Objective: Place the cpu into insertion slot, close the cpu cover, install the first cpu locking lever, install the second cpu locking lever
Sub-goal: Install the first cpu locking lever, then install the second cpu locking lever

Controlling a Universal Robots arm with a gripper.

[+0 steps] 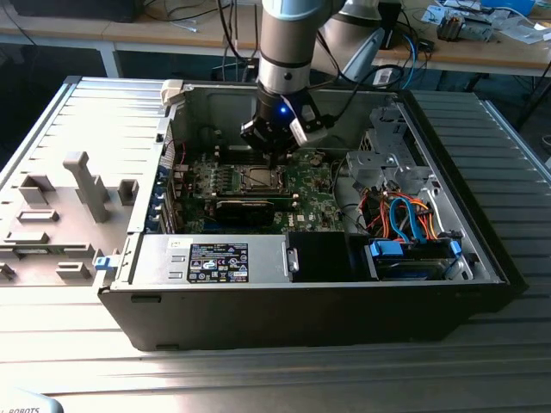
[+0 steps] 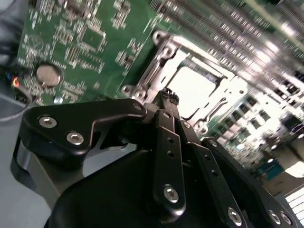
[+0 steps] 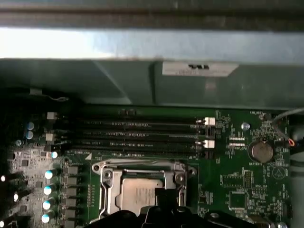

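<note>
- The end effector (image 2: pixel 167 95) hangs low over the motherboard, its two black fingers (image 2: pixel 166 142) drawn together to a narrow tip with nothing visible between them (so closed, or all but, and empty as far as I can judge).
- In the second wrist view that tip sits at the 7 o'clock edge of the insertion slot (image 2: pixel 197 88); in the exterior view the end effector (image 1: pixel 274 155) stands just at 12 o'clock of the insertion slot (image 1: pixel 263 179).
- The cpu (image 3: pixel 137 192) lies flat in the socket, its dull silver top showing through the cut-out of the cpu cover (image 3: pixel 107 190), which appears lowered around it. I cannot tell whether either locking lever is latched.
- Risk: the tip is close to the frame's rim, so a slight sideways error could slide it off the metal and scrape the green board (image 2: pixel 71 42) or its small parts.
- Risk: pressing on a cover that is not seated square could tilt the chip and strain the contacts below.
- Further out, the memory slots (image 3: pixel 137 135) run at 12 o'clock of the socket in the first wrist view, and the coin cell (image 3: pixel 261 151) lies at 3 o'clock (both near enough to be clipped by a wide swing).
- The open computer case (image 1: pixel 301 301) rests on the tabletop (image 1: pixel 284 379).
</note>
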